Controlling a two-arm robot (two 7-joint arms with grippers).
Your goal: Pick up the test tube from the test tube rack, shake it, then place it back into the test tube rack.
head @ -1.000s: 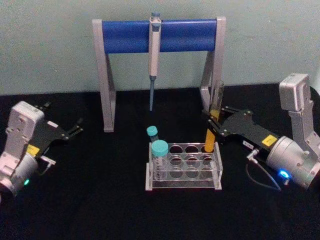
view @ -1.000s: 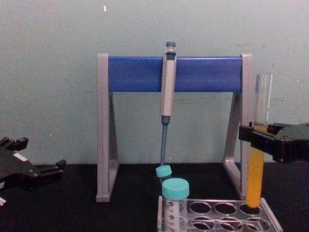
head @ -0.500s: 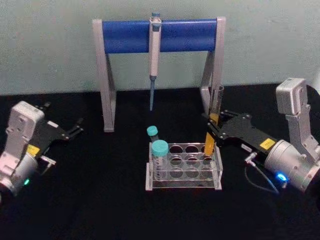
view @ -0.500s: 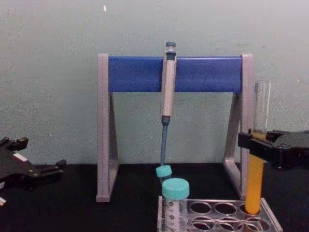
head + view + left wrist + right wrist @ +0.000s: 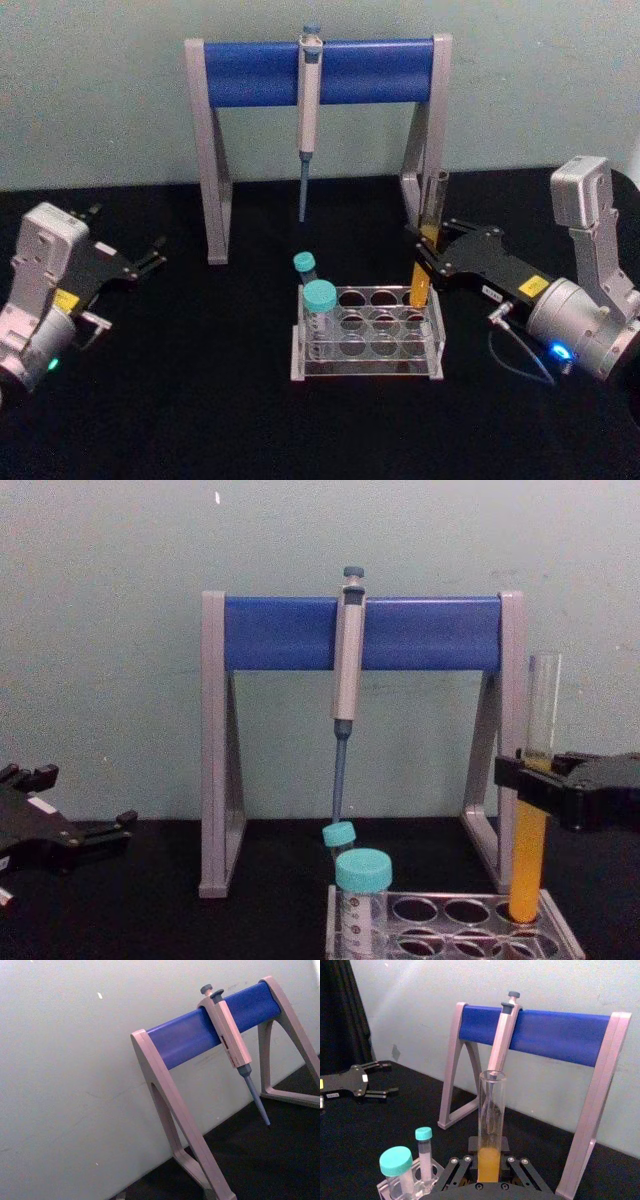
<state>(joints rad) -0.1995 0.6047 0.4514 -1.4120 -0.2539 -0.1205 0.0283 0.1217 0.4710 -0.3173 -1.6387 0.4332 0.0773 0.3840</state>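
Right pincer (image 5: 530, 788) pinches the tube (image 5: 527, 865) at mid-height, upright, its base in the back right hole of the rack (image 5: 297, 352); whether it has bottomed out I cannot tell. Left pincer (image 5: 128, 232) sits spread, parked far left over the table (image 5: 200, 410). Letting go before the tube is seated would likely drop it hard, and glass may crack; a tilt would slop liquid from the open top; backing off half-opened could drag the tube and tip the rack.
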